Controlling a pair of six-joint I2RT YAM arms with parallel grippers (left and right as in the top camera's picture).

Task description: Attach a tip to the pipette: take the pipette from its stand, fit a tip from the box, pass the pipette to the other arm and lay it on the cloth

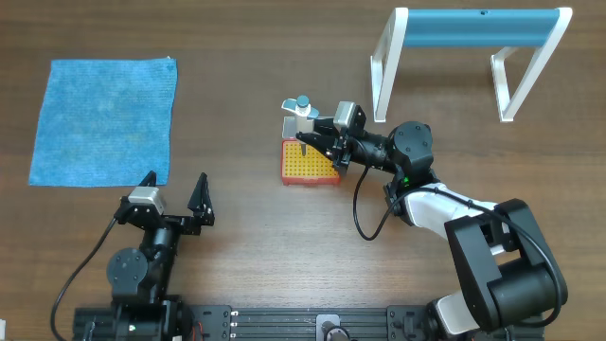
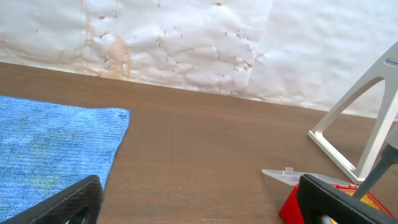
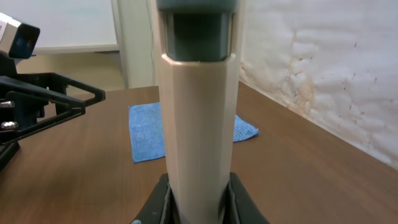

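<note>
Fingers [image 3: 244, 204] of the right gripper [image 1: 317, 144] are clamped on the white body of the pipette [image 3: 198, 124], which stands upright between them with its grey-blue head uppermost. In the top view the pipette sits at the far edge of the red tip box [image 1: 308, 163], whose yellow rack of tips is uncovered (its clear lid [image 2: 280, 175] hangs open at the back). Whether the lower end touches a tip I cannot tell. The left gripper [image 1: 175, 194] is spread wide with nothing between its fingers [image 2: 68, 202], high over the brown table [image 1: 246, 246], just beside the near right corner of the blue cloth [image 1: 104, 121]. The white-and-blue stand [image 1: 473, 47] is at the table's far right, well apart from the box.
</note>
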